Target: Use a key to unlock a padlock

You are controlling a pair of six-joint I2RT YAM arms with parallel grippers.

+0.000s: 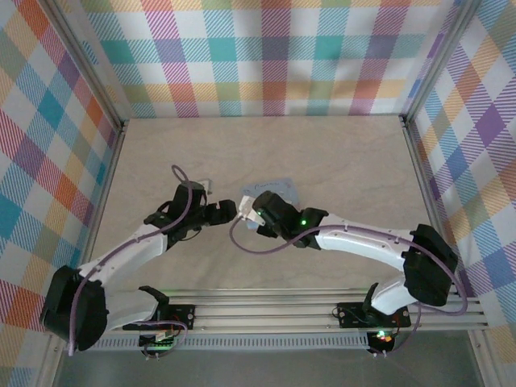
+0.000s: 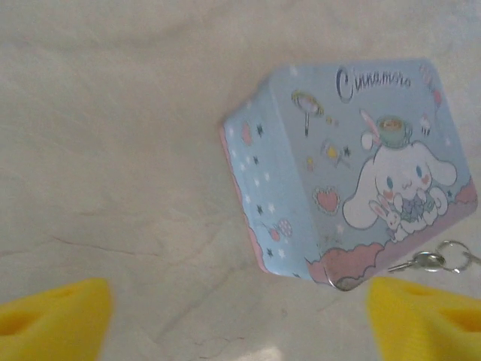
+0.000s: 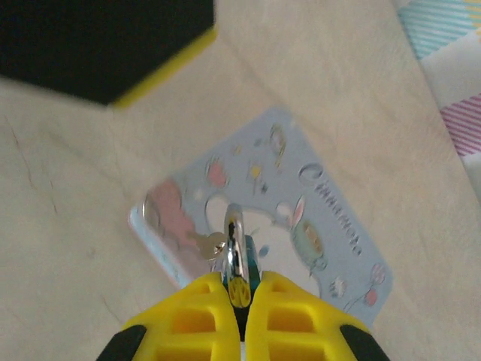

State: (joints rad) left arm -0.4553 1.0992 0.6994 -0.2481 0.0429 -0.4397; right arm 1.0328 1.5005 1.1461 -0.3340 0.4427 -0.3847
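Right hand (image 3: pixel 240 284) pinches the padlock (image 3: pixel 234 244) above the box (image 3: pixel 331 226).

This looks like a robot test cell in a lab. A pale marbled table (image 1: pixel 322 153) is boxed in on 3 sides by walls of bright plaid cloth (image 1: pixel 274 56) set in bare aluminium posts (image 1: pixel 95 85). At the table's near edge 2 machine arms, the left arm (image 1: pixel 137 242) and the right arm (image 1: pixel 363 238), are bolted to a slotted metal rail (image 1: pixel 266 310), with purple cables (image 1: pixel 258 247) looping along them.
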